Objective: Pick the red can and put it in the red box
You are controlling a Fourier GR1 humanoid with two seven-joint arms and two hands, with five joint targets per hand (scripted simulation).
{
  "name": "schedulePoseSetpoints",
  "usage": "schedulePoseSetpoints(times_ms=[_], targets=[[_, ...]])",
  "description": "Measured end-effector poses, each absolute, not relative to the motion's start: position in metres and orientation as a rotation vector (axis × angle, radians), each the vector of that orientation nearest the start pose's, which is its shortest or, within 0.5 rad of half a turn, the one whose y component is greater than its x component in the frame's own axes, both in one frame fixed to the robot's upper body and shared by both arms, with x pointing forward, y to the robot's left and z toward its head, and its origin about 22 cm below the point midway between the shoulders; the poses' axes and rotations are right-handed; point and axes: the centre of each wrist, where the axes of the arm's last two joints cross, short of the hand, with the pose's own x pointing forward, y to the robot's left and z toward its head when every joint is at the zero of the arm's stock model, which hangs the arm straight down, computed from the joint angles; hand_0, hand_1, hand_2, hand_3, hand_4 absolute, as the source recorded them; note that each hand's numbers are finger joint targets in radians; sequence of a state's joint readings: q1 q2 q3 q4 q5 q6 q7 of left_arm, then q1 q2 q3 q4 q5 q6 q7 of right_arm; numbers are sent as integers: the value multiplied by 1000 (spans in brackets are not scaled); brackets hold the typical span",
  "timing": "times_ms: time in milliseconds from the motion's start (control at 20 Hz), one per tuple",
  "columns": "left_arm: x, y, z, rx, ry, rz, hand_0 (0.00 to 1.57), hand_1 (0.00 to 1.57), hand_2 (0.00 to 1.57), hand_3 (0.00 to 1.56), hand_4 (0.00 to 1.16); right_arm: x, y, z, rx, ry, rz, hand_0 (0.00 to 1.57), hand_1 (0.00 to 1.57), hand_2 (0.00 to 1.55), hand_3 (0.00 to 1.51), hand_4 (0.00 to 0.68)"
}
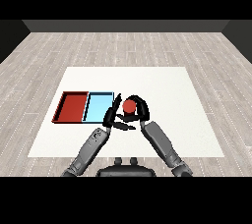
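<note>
The red can (129, 106) stands on the white table (167, 90) just right of the trays. My right hand (140, 110) is curled round it, fingers arching over its top and thumb reaching under to the left. My left hand (111, 114) is held with straight fingers pointing up, close beside the can's left side, next to the light blue tray's right edge. The red tray (72, 106) lies at the left with nothing in it.
The light blue tray (97, 106) lies between the red tray and the can, touching the red tray. White table surface stretches to the right and behind the trays. A wooden floor surrounds the table.
</note>
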State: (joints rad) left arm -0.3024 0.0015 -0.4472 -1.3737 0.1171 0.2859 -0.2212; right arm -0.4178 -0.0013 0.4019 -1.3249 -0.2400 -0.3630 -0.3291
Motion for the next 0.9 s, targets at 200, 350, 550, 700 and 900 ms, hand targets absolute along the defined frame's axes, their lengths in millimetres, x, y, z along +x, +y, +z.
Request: schedulePoseSetpoints(times_ms=[200,350,550,700,900], targets=[[283,88,17,-240,-1801,-214,0,0,0,0,0,300,-82,42,275,-1954,58,1431,1431,1435,1398,603],[287,87,17,-240,-1802,-223,0,0,0,0,0,301,-81,40,287,-1961,68,1451,1451,1426,1383,614],[290,78,21,-241,-1797,-242,0,0,0,0,0,298,-74,46,312,-1963,69,1444,1444,1429,1383,595],[285,78,25,-238,-1793,-258,0,0,0,0,0,295,-70,46,335,-1961,70,1460,1460,1446,1395,578],[286,80,27,-232,-1804,-230,0,0,0,0,236,290,-60,52,329,-1963,68,1471,1471,1457,1405,511]])
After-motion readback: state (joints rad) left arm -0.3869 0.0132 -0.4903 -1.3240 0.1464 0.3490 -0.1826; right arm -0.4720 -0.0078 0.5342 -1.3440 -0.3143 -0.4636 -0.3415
